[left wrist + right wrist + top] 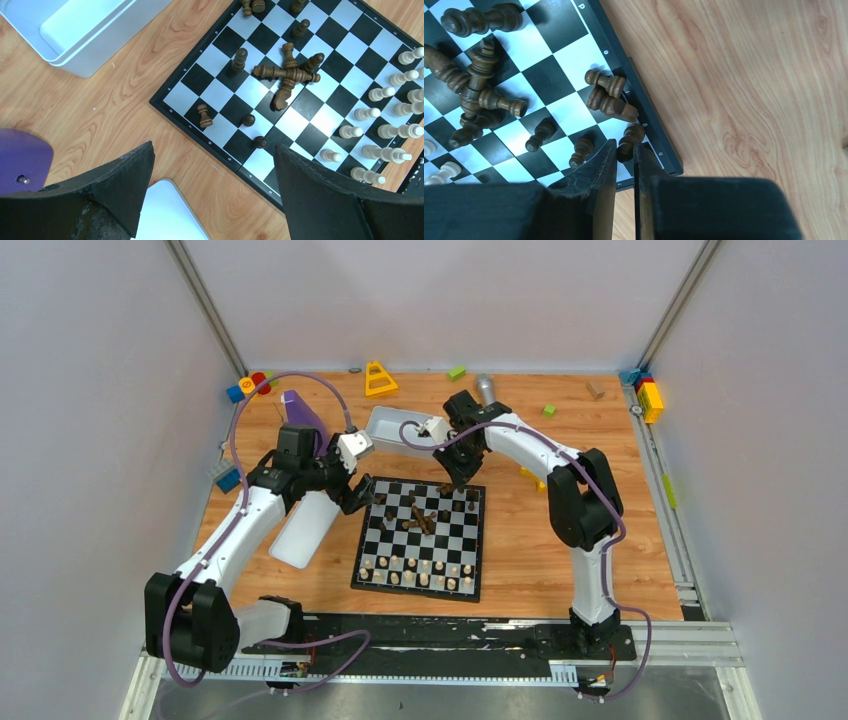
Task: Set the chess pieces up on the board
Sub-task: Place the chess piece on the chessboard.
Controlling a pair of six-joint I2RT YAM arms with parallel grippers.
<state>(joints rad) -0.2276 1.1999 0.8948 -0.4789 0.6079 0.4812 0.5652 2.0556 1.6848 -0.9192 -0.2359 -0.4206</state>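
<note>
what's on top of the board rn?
On the board: pale pieces standing in two rows along the near edge, and dark pieces, several toppled in a mid-board heap, others toward the far edge. The right gripper covers part of that edge from above.

Plain pale grey walls [90, 390] close the space in on three sides, with a slanting metal post [205, 305] in the back left corner and a second post [680, 300] in the back right. The table [520, 570] has a warm orange wood-grain top, a metal rail [672, 520] along its right edge and a grey metal strip [450, 702] across the near edge. The light is soft and even, with only faint shadows.
</note>
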